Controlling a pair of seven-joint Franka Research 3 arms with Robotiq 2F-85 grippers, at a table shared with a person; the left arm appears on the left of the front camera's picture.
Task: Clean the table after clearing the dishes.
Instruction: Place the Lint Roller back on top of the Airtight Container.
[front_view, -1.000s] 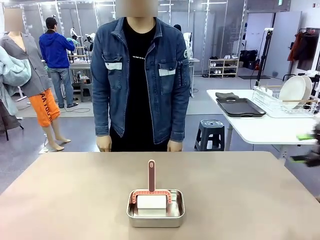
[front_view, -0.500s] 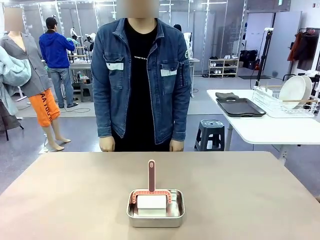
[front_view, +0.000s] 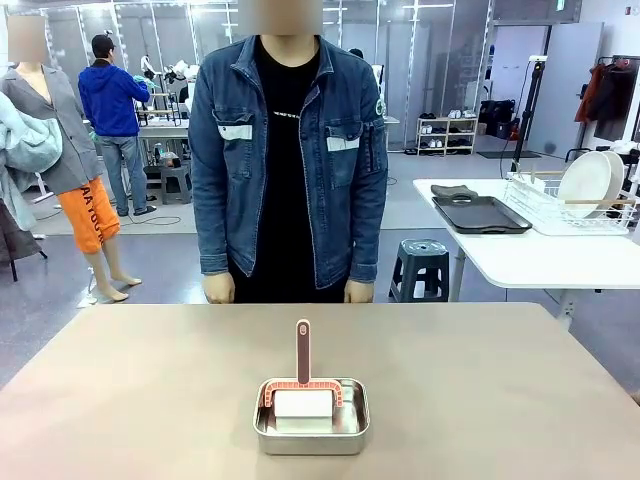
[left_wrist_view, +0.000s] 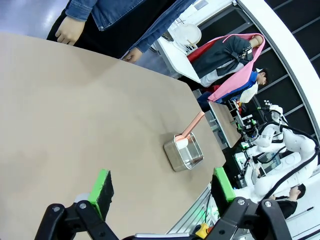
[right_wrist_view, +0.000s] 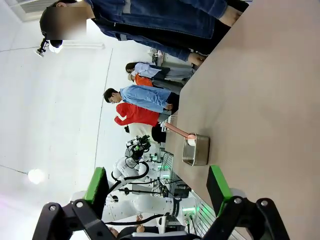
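Now, as I am seeing it:
Left tool (left_wrist_view: 161, 189): I am holding it wide open, gripping nothing, hovering above the near part of the desk (left_wrist_view: 75, 115), angled toward the steel pan (left_wrist_view: 183, 152).
Right tool (right_wrist_view: 157, 187): I am keeping it spread wide, empty, hanging off the desk's edge, rolled sideways.
Desk (front_view: 150, 390): carrying the steel pan (front_view: 311, 417) near my side, with a white block and a pink-handled brush (front_view: 302, 352) sitting inside.
Dishes (front_view: 588, 182): white plates standing in a rack on the white side table (front_view: 520, 255), beside dark trays (front_view: 478, 213).
Person (front_view: 288, 160): standing at the far edge, hands hanging down.

I'm seeing the beige-brown table (front_view: 130, 400) sitting bare around a steel pan (front_view: 311, 417); plates (front_view: 590, 182) are standing racked beyond it.
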